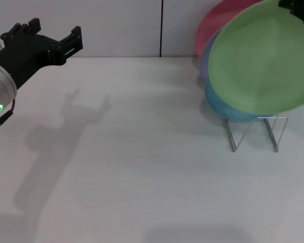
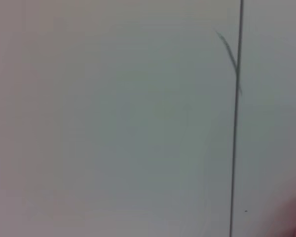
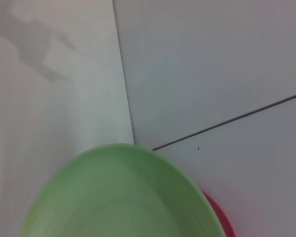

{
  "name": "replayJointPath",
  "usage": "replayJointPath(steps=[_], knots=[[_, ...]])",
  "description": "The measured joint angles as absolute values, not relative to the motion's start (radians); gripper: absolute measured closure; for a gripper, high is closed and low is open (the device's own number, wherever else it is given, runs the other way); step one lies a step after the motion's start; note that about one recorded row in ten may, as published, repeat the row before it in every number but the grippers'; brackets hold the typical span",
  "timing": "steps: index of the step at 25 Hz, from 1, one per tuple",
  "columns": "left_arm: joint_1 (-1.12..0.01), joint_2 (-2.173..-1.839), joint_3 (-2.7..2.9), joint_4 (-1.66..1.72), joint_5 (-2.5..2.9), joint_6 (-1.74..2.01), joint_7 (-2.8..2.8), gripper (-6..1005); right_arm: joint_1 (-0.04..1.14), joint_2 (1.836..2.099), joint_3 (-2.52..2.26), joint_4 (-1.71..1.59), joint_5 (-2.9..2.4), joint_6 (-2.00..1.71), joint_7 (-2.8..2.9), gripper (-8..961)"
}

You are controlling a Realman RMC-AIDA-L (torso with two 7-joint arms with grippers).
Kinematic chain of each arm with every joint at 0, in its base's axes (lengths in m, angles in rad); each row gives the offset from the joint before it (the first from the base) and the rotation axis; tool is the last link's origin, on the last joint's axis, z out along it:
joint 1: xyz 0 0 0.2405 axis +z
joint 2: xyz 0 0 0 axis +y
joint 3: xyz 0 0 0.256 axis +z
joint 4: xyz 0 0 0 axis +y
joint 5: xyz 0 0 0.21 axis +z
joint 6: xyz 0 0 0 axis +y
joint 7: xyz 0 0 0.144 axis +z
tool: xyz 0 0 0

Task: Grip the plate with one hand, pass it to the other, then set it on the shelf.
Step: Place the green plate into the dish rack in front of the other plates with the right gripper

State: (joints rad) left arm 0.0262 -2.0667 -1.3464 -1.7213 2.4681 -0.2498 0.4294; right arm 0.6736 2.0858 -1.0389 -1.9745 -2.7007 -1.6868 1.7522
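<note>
hiding most of the shelf (image 1: 253, 132), the plate (image 1: 263, 58).

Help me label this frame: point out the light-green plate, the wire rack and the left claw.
light-green plate (image 1: 263, 55), head view, centre of its face.
wire rack (image 1: 233, 136), head view, left leg.
left claw (image 1: 54, 36), head view, between fingertips.

Light-green plate (image 1: 261, 58); pink plate (image 1: 213, 23); turquoise plate (image 1: 228, 109); silver shelf (image 1: 253, 131).

A white table (image 1: 142, 167) fills the foreground, its surface plain and matte; behind the table stands a pale wall (image 1: 111, 25); a thin dark seam (image 1: 161, 28) runs straight up the wall from the table's back edge; soft grey shadows (image 1: 55, 147) lie on the table's left part.
</note>
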Motion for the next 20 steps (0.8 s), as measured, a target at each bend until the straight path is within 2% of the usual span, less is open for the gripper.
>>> replayJointPath(steps=[20], knots=[[0.009, -2.068, -1.323, -1.722, 2.468, -0.258, 0.421, 138, 0.644, 2.086, -1.047, -1.928, -2.702, -1.665, 1.672, 872]])
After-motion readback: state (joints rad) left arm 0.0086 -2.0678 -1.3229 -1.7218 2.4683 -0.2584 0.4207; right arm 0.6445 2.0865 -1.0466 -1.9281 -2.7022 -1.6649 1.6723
